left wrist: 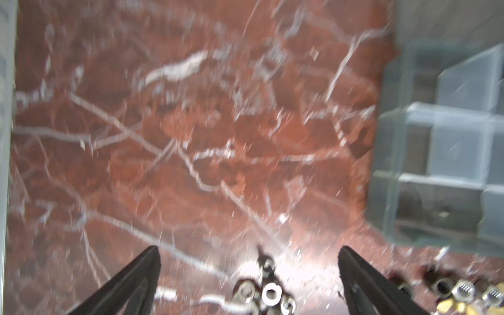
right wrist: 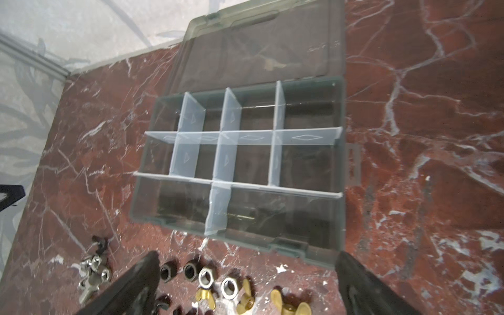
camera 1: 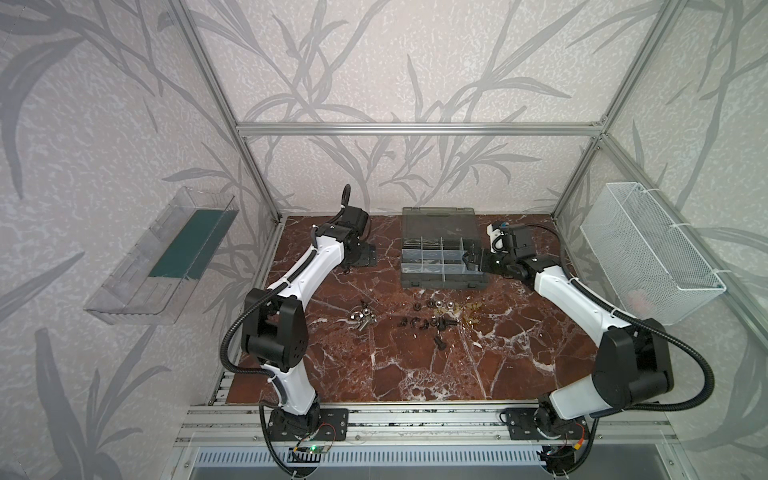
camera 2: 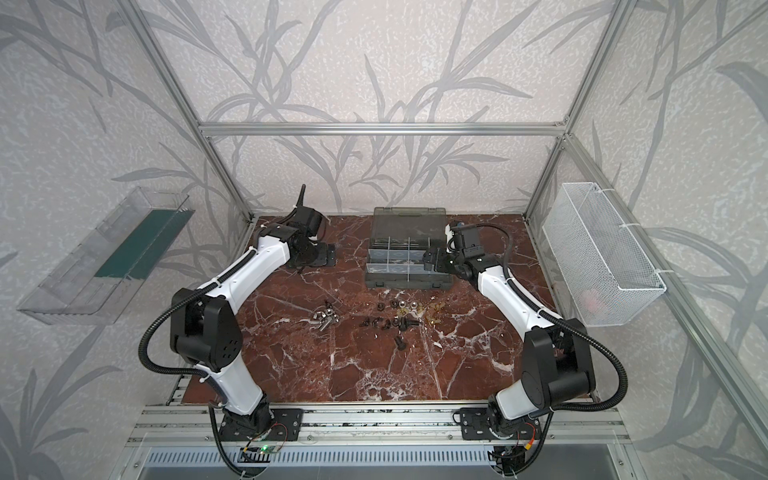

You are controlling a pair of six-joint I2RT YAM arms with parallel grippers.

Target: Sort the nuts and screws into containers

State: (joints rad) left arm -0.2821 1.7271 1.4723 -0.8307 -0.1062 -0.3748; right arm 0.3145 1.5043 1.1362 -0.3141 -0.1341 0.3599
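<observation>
**Nothing sorted yet: both grippers wide and empty**

In both top views the organiser case (camera 1: 440, 286) lies just above frame centre, its smoky lid (camera 1: 436, 222) laid back flat. Below it, loose on the marble table (camera 1: 415, 374), are a silver clump (camera 1: 365, 319) left of centre, black screws (camera 1: 419, 323) mid-frame, a row of nuts (camera 1: 432, 306) above those, and brass pieces (camera 1: 469, 309) to the right. One black screw (camera 2: 400, 341) lies apart, lowest of all. The right gripper (camera 1: 473, 259) hangs at the case's right edge. The left gripper (camera 1: 359, 262) is well to the case's left.

The left wrist view is blurred, but its fingers (left wrist: 136, 283) stand spread with nothing held between them. The containers (left wrist: 450, 152) sit at the right edge.

The right wrist view is sharp: fingers (right wrist: 131, 286) apart, holding nothing. The containers fill mid-frame, clear dividers upright, and I see nothing inside any. Black and silver nuts line the bottom edge, and the brass pieces show as wing nuts.

To my eye the first pick is due. I'd take the lone black screw, since nothing crowds it, coming straight down with a finger either side. I'd let go low inside one compartment so it cannot bounce out, and keep screws and nuts in separate ones.
</observation>
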